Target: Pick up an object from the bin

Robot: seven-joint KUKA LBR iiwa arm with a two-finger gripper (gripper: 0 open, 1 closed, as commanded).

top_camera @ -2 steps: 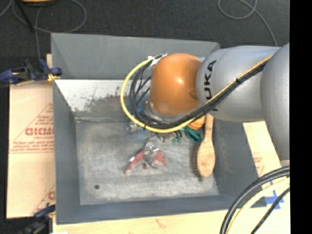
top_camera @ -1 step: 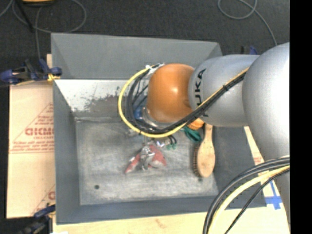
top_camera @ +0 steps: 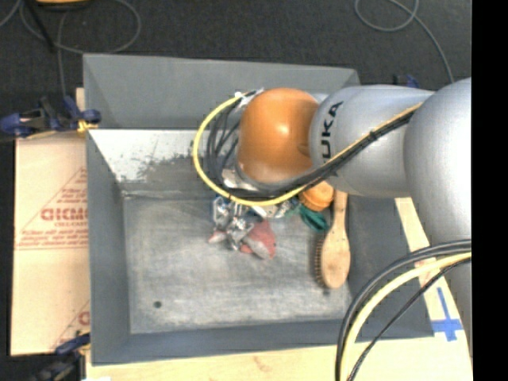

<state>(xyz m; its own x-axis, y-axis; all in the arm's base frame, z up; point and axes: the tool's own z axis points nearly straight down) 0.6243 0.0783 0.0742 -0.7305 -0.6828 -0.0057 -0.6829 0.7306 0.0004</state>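
Plainly, the camera view looks down into the grey bin [top_camera: 107,236], and the arm [top_camera: 381,145] reaches in from the view's right. Its orange cover [top_camera: 274,137] hangs over the upper middle of the floor, with a yellow cable [top_camera: 205,177] looped round it.

Below the cover the gripper [top_camera: 232,230] points straight down and sits low, close to the bin floor. That suits a grasp from above on something lying flat. Whether it is open or closed I cannot tell, since the cover and the clutter at its tip hide the gap, and nothing can be said to be held.

Nearest to it is a small pinkish-red lump [top_camera: 262,244], just beside the gripper toward the view's right and a little lower. The two look as if they touch, though I cannot be sure. By its closeness, this is probably the thing to be picked.

Farther on that same side, a green piece [top_camera: 315,217] and an orange piece [top_camera: 319,195] lie partly under the arm. Beyond them a wooden brush [top_camera: 335,252] lies along the bin's right wall, handle up and dark bristles facing the gripper.

On the gripper's other side the floor holds only a small dark speck [top_camera: 156,304], well apart. With the things bunched on one side, a lift here risks nudging the green piece.
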